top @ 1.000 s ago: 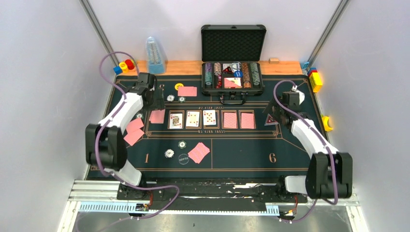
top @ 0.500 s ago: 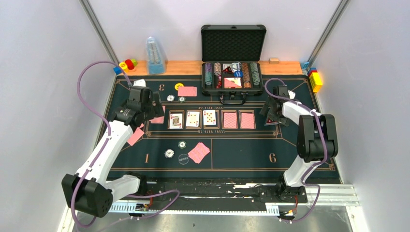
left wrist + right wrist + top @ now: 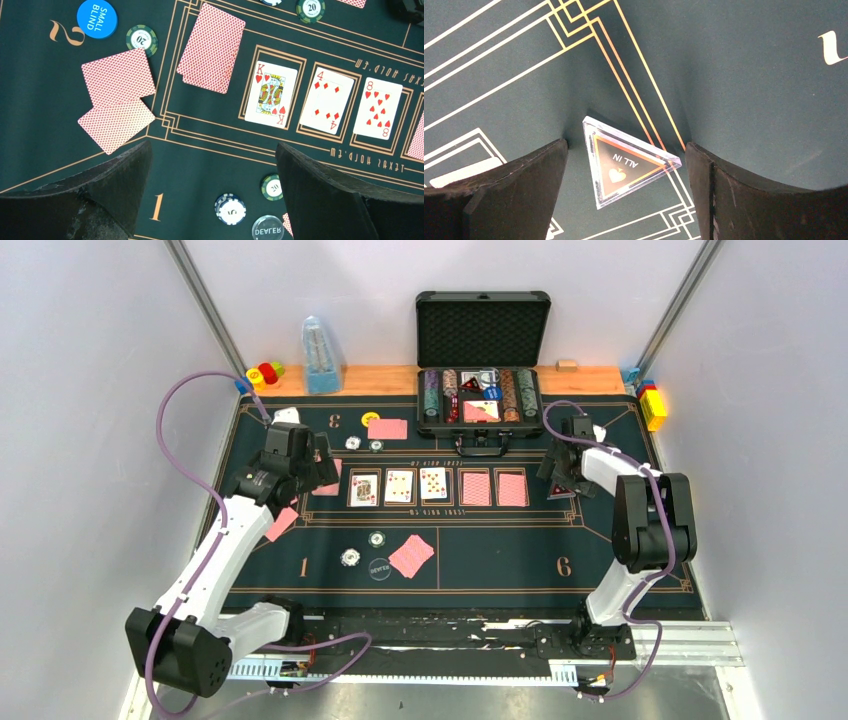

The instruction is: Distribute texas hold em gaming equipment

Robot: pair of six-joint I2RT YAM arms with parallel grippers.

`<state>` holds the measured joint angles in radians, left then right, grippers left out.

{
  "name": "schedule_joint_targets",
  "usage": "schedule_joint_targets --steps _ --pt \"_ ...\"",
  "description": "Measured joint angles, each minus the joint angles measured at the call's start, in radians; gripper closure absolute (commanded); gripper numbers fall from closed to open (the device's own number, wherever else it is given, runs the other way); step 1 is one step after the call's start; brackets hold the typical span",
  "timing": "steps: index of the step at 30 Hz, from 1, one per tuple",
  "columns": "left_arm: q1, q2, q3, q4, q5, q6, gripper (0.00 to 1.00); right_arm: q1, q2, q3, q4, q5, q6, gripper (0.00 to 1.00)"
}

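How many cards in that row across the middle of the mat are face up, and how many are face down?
Face-up cards: 3
Face-down cards: 2
Total: 5

3 cards (image 3: 326, 100) face up; chips (image 3: 141, 40) lie flat.

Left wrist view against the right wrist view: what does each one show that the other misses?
Only the left wrist: the face-up king, four and eight, face-down cards, the small blind disc and the dealer button. Only the right wrist: the triangular ALL IN marker lying between the fingers of the right gripper. Both: the green mat with gold lines, and open jaws.
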<state>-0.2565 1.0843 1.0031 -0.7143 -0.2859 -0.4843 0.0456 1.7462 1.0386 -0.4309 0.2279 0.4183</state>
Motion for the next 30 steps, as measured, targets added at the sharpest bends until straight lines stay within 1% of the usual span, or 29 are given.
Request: schedule_joint_targets --steps 8,12,17,23,28,30 --pt "0.0 0.0 0.0 0.0 0.0 0.0 0.0 0.0 -0.007 -0.011 0.009 -0.006 -0.002 0.13" --pt "0.0 0.0 0.0 0.0 0.0 0.0 0.0 0.0 -0.016 -0.025 0.017 -0.01 -0.008 0.17" --pt "0.0 0.0 0.0 0.0 0.0 0.0 0.0 0.0 -0.018 -0.028 0.019 -0.01 -0.01 0.19" --pt "0.0 0.0 0.0 0.0 0.0 0.0 0.0 0.0 -0.034 -0.048 0.028 -0.011 -0.009 0.31" --pt "0.0 0.0 0.0 -0.001 0.0 -0.001 0.0 0.0 -0.063 -0.076 0.029 -0.021 -0.006 0.44" --pt "0.0 0.0 0.0 -0.001 0.0 -0.002 0.0 0.0 -0.076 -0.087 0.027 -0.03 -0.001 0.5"
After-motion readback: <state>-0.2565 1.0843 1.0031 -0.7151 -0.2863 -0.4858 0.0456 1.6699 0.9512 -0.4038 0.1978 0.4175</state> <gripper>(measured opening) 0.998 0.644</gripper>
